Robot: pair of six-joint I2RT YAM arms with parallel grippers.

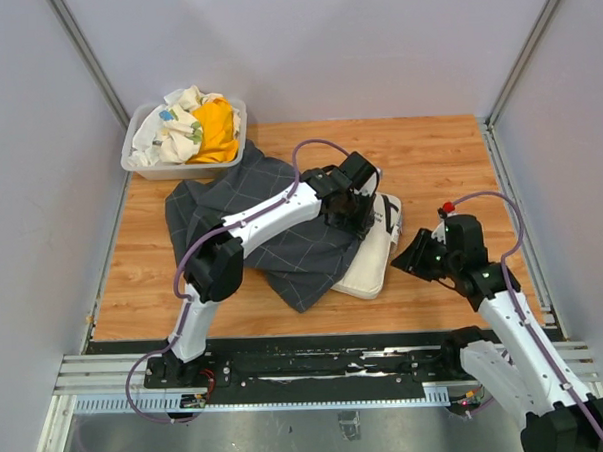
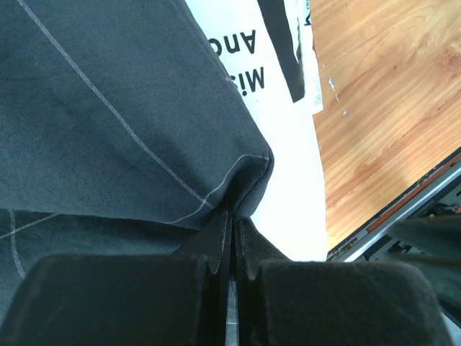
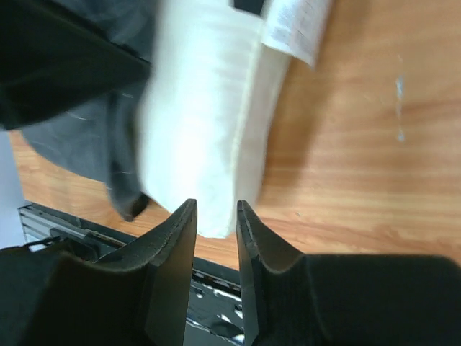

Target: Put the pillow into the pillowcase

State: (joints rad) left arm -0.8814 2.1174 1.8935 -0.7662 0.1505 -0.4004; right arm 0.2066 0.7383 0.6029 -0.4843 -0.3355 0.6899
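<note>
Left arm's stretched out over the pillowcase (image 1: pixel 303 258), left gripper (image 2: pixel 232 234) pinched tight on its edge. Right arm's bent low, right gripper (image 3: pixel 216 213) slightly parted, holding nothing, just beside the pillow (image 1: pixel 375 258) poking out from under the pillowcase. Back-left bin (image 1: pixel 179 172) holds a white patterned cloth (image 1: pixel 177 126) and a yellow cloth (image 1: pixel 215 130).

Open tabletop (image 1: pixel 439 160) rt of pillow (image 1: pixel 373 268); bin (image 1: pixel 159 173) far-left.

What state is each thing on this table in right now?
Pillow: flat on table, partly covered by pillowcase, one end out.
Pillowcase: rumpled, edge pinched by left pincer.
Left pincer: shut on pillowcase.
Right pincer: open, empty, beside pillow.
Bin: holds bundled cloths.
</note>
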